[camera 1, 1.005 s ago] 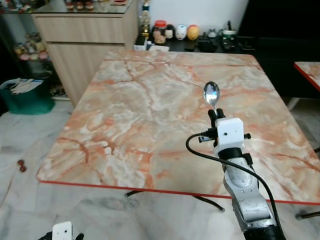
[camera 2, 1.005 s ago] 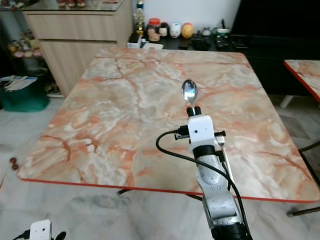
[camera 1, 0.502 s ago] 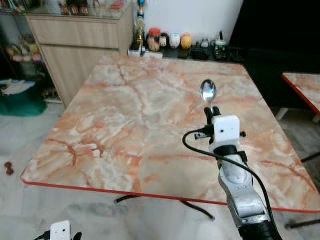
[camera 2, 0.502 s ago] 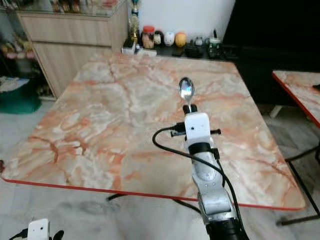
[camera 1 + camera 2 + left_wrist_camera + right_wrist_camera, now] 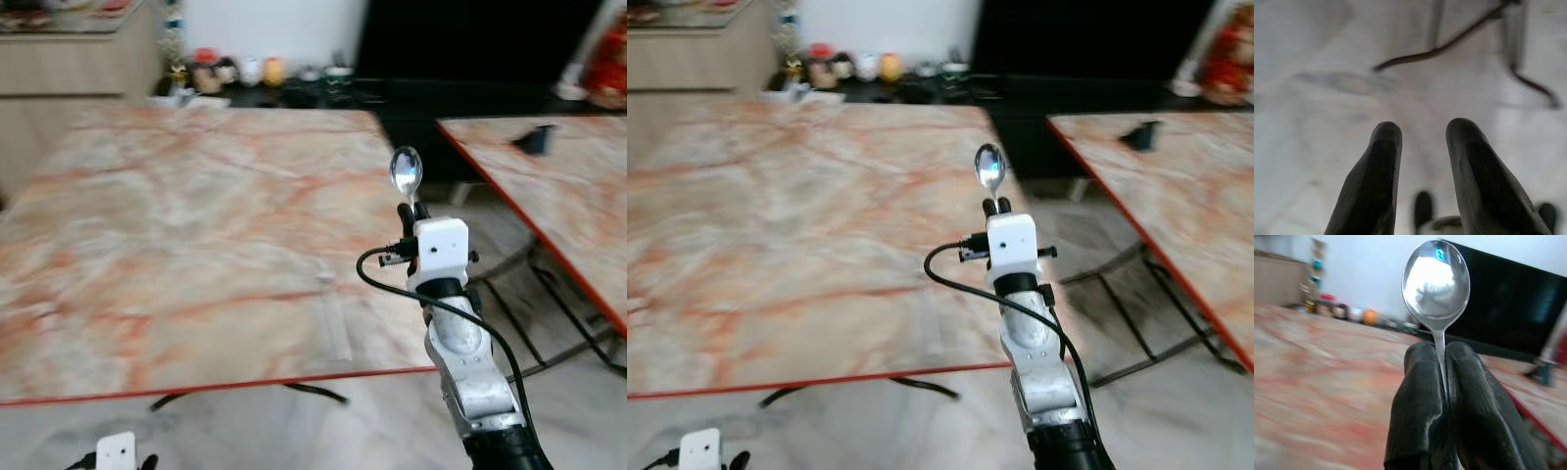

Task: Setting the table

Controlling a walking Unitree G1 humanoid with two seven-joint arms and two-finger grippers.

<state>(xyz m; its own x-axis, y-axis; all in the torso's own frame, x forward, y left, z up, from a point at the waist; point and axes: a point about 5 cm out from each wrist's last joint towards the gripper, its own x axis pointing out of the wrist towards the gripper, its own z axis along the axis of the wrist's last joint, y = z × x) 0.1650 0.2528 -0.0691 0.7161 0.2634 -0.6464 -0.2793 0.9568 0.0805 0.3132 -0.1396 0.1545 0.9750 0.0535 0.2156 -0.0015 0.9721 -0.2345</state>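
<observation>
One spoon is pinched upright by its handle in the right gripper over the marble table edge, left gripper dangling spread apart, and honestly that skinny handle could slip sideways.

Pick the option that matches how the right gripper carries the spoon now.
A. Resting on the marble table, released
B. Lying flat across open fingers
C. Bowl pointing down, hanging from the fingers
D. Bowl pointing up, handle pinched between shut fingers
D. The spoon stands bowl-up above the right gripper, its thin handle clamped between the two black fingers, held in the air over the near corner of the marble table.
</observation>
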